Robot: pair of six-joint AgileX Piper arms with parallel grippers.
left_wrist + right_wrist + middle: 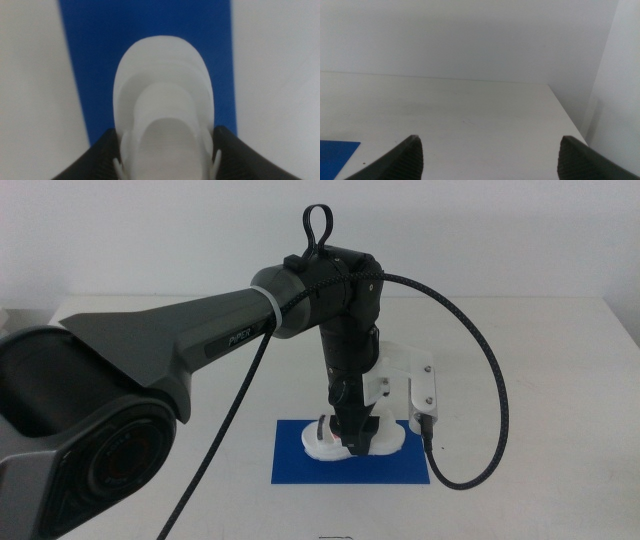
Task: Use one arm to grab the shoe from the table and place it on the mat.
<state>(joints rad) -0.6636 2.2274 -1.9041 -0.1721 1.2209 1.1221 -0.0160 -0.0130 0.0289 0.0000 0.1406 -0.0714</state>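
The left arm reaches in from the left and points its gripper straight down over the blue mat. Its jaws press both sides of the white shoe, which sits at the mat's middle, on it or just above; I cannot tell which. In the left wrist view the shoe fills the space between the dark jaws of the left gripper, with the mat under it. A dark strap shows beside the gripper in the middle view. The right gripper is open and empty, out of the middle view.
The white table spreads around the mat. A black cable loops to the right of the left gripper. The right wrist view shows bare tabletop, a corner of the mat and the table's far edge by a wall.
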